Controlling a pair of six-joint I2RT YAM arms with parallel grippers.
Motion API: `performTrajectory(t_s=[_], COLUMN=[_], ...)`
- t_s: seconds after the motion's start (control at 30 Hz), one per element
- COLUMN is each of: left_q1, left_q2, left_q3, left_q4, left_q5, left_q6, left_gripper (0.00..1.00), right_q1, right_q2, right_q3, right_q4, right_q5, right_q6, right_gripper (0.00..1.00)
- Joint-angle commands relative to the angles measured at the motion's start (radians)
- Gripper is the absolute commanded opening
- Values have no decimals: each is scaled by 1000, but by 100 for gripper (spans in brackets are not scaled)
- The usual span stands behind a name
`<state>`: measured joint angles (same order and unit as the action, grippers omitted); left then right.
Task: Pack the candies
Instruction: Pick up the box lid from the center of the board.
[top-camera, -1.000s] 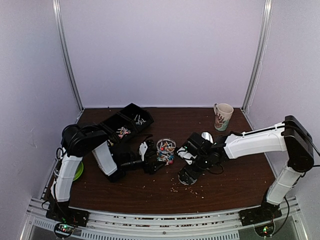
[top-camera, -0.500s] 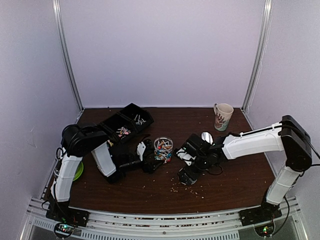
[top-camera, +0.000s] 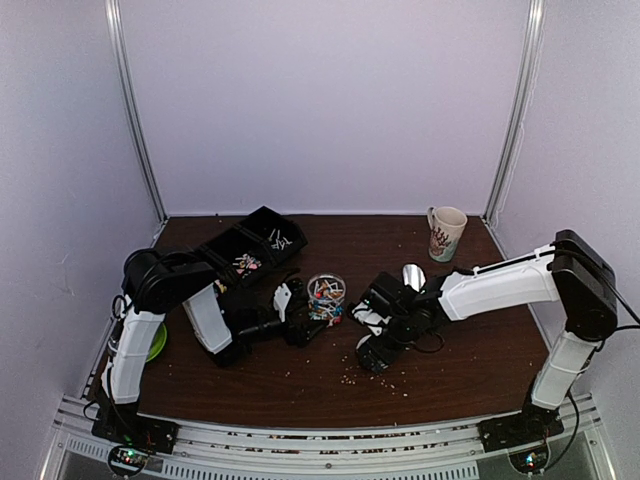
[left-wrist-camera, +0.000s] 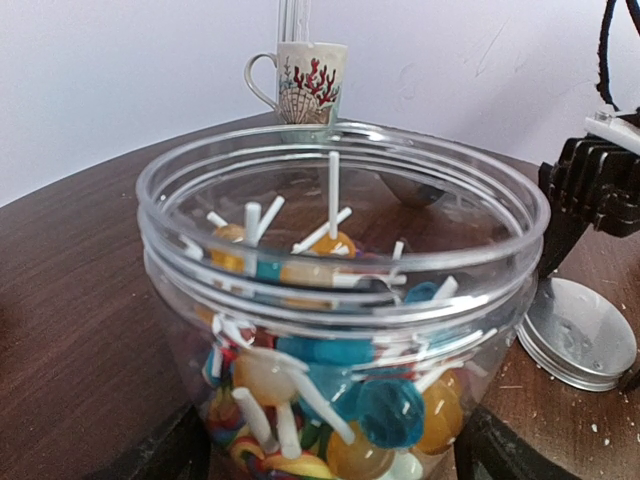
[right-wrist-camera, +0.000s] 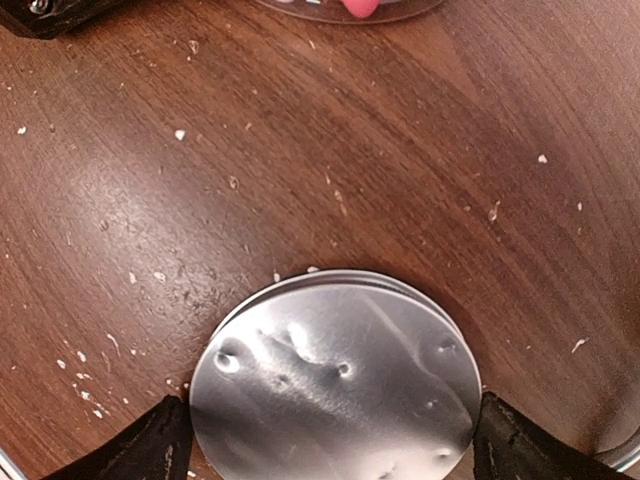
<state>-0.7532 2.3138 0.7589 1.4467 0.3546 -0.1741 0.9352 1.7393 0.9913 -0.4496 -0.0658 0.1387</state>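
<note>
Candies (left-wrist-camera: 330, 390): lollipops heaped in the open clear jar (top-camera: 327, 297) at table centre. We hold the jar between the left gripper (top-camera: 296, 318) fingers. Right gripper (right-wrist-camera: 325, 440), jaws spread, straddles the flat metal lid (right-wrist-camera: 335, 375) on the table. Risk: fingers skid off the thin lid rim, or we tip the jar.

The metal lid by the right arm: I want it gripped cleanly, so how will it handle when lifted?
The metal lid lies flat on the table, thin and shiny, so it probably slips and offers little edge. Its dents suggest soft, light sheet that could bend. The right pincer straddles its rim, a sensible edge grip.
</note>
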Motion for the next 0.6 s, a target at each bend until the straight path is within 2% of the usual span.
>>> performTrajectory(t_s=[0.0,0.17,0.57], left_q1=[12,12,12], left_q2=[9,10,22], left_q3=[-11,-9,33], left_q4=[41,41,-4], left_q5=[-2,6,116], left_q6=[-9,-7,-8], left_gripper=[85,85,85], right_q1=[-3,-4,-4], right_q2=[12,10,-134], right_q3=[26,37,47], right_q4=[-8,-22,-123], right_q5=[-11,-8,40], right_q6=[7,4,-26], right_gripper=[95,88,88])
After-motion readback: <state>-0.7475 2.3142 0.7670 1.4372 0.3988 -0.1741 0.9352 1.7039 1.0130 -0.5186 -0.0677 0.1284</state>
